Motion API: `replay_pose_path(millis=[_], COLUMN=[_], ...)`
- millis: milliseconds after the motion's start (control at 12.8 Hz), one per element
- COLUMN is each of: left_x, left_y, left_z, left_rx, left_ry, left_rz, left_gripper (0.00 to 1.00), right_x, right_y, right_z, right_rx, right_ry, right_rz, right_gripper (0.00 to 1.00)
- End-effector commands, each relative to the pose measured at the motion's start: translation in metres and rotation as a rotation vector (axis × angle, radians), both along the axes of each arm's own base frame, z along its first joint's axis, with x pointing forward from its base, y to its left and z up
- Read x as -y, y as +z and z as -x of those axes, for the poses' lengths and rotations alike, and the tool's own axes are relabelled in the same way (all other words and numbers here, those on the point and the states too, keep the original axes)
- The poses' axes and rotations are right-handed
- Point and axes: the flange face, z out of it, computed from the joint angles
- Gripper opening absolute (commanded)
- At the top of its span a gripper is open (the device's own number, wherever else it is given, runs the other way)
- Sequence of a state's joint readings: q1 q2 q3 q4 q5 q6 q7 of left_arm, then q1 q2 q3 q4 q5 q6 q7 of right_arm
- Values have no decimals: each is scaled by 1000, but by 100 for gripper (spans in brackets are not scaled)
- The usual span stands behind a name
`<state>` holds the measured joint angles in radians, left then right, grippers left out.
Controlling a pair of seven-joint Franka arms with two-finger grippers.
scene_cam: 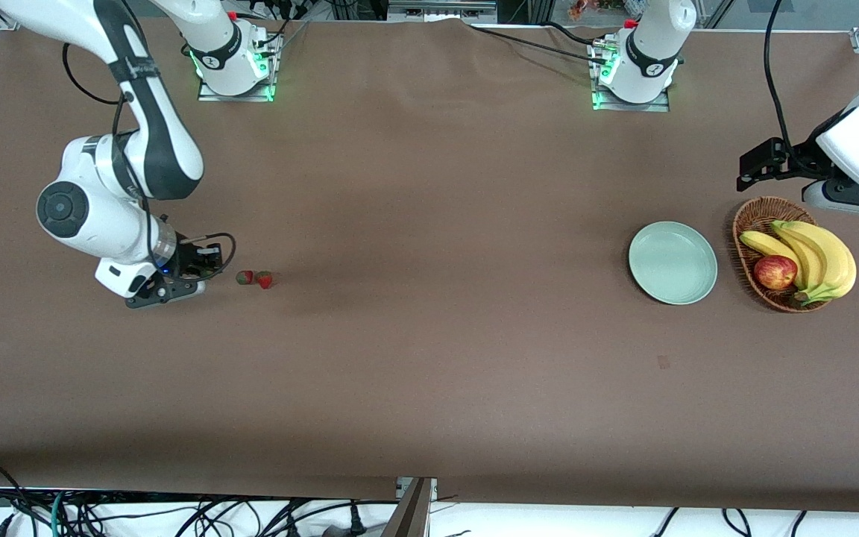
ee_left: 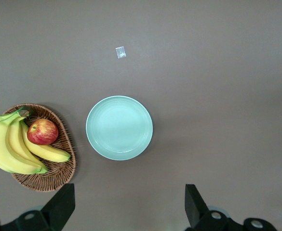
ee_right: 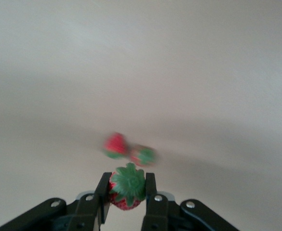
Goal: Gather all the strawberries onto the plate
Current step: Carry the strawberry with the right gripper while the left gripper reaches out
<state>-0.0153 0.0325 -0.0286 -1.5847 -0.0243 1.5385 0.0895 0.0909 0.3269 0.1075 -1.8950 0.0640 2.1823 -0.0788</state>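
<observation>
Right gripper [ee_right: 126, 192] pinches one strawberry [ee_right: 127, 188]; left gripper [ee_left: 130, 204] waits, spread wide.

Front view: two strawberries [scene_cam: 255, 279] lie at middle left beside the right gripper [scene_cam: 176, 287]; at right, the plate [scene_cam: 672, 262] is empty, the basket [scene_cam: 750, 224] holds bananas [scene_cam: 817, 257] and an apple [scene_cam: 775, 271]. Left wrist view: plate [ee_left: 119, 127] centred, bare, ready for delivery.

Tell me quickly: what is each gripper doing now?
Right gripper: jaws closed on a strawberry, low over the table.
Left gripper: jaws open, empty, waiting above the plate.
</observation>
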Motion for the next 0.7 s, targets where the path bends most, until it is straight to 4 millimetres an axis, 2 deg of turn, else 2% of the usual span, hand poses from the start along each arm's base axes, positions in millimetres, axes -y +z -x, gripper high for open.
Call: replay_pose_path(millis=[0,156,312,391,547,625], left_x=[2,1,0,0,0,0], left_y=[5,5,0,-2,-5,-5], left_z=[-2,-2,-4,-6,-7,-7], left_rx=[12,12,4,0,-5,-5], left_ry=[-13,-11,-8,-7,1,1], left_rz=[-16,-16,-16,-16,-15,-5], left_gripper=[100,100,100,100,100,100], right_x=[-102,-185,-280,-320,-401,-435], right_y=[2,-4,-7,-12,-31,-43], right_z=[-9,0,21,30,63,84], right_rx=[-4,-2,-1,-1,22,42], right_ry=[-103,-201,-292,-333,-363,-407], right_rz=[-24,-38,-60,-74,-133,-182], right_gripper=[20,20,20,20,21,21])
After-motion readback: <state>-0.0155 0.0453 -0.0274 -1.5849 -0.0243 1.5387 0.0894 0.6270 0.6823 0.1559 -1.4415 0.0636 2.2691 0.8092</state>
